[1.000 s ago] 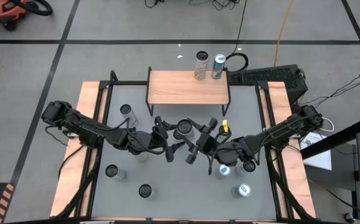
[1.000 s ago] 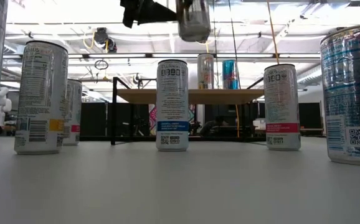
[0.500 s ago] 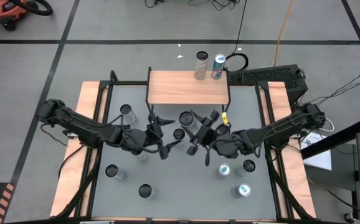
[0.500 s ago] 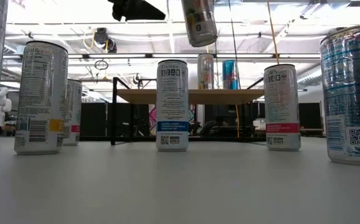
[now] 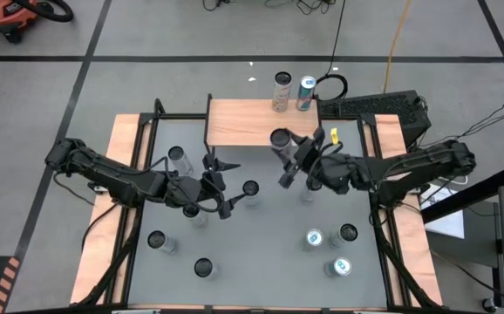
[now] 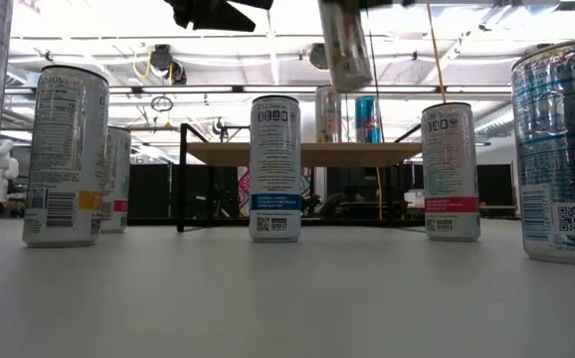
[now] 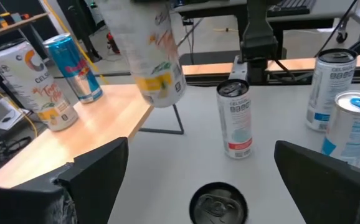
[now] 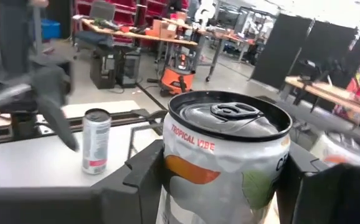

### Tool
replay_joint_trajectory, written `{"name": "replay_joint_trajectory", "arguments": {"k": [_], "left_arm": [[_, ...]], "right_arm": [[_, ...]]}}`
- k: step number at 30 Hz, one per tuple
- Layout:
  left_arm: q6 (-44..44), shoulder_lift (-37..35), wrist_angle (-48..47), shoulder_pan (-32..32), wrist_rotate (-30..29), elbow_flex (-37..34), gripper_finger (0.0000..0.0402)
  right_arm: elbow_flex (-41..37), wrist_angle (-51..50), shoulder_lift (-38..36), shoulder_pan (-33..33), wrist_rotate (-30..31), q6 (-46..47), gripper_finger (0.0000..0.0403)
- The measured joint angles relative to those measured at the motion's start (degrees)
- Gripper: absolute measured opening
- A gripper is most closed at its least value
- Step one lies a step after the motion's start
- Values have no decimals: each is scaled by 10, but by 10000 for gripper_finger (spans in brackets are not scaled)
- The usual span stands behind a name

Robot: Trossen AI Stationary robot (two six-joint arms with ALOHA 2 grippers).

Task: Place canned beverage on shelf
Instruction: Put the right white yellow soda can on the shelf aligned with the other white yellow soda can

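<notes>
Grey table (image 5: 261,227) with standing cans, right gripper (image 5: 289,157) clamping a Tropical Vibe can (image 8: 227,163) above the wooden shelf's (image 5: 252,122) front edge, left gripper (image 5: 220,185) spread wide, empty, mid-table.

vacuum (image 5: 12,17): orange, on floor, far left | keyboard (image 5: 376,106): black, off table's right side
</notes>
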Motion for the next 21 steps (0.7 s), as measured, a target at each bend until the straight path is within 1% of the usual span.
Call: {"name": "replay_joint_trajectory", "arguments": {"k": [2,7,11,21], "left_arm": [[0,0,0,4,3,0,397],[4,0,-12,8,4,0,397],[4,0,-25,13,5,0,397],[2,0,-27,14,5,0,397]], "right_arm": [[-33,44,-9,-21,-6,-1,171],[-81,122,-20,-72,-61,-1,171],[-86,136,-20,-113,-101,-4,171],[-86,129,-13,-219,-212,7,171]]}}
